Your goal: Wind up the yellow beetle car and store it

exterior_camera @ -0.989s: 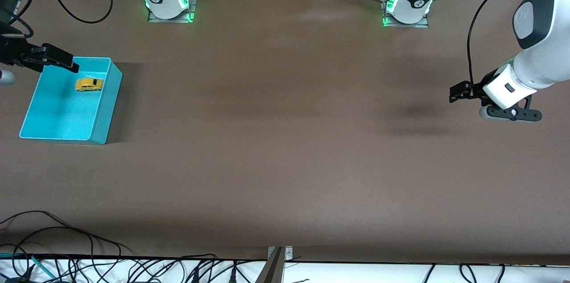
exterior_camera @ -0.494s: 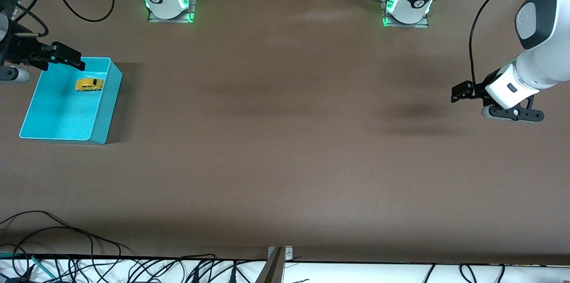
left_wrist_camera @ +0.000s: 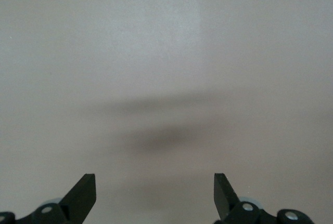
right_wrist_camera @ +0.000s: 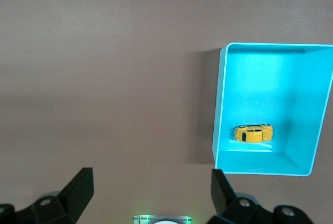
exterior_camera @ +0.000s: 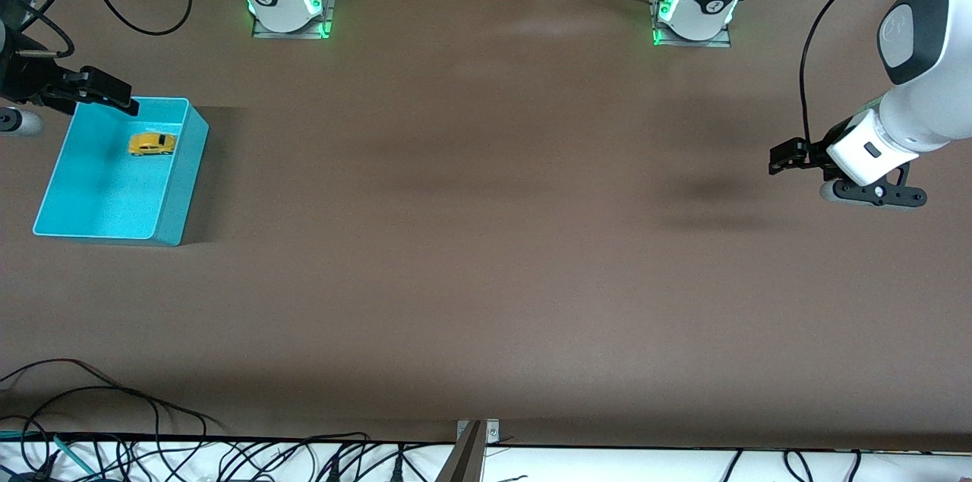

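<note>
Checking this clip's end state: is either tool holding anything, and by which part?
Nothing is held. Both the left tool and right tool are open and empty; the yellow beetle car lies in the turquoise bin.

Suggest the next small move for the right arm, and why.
Probably pull the right hand up and away toward a rest pose: the yellow beetle car already lies in the turquoise bin, and the hand is open and empty over the bin's rim. The left hand waits, open.
</note>
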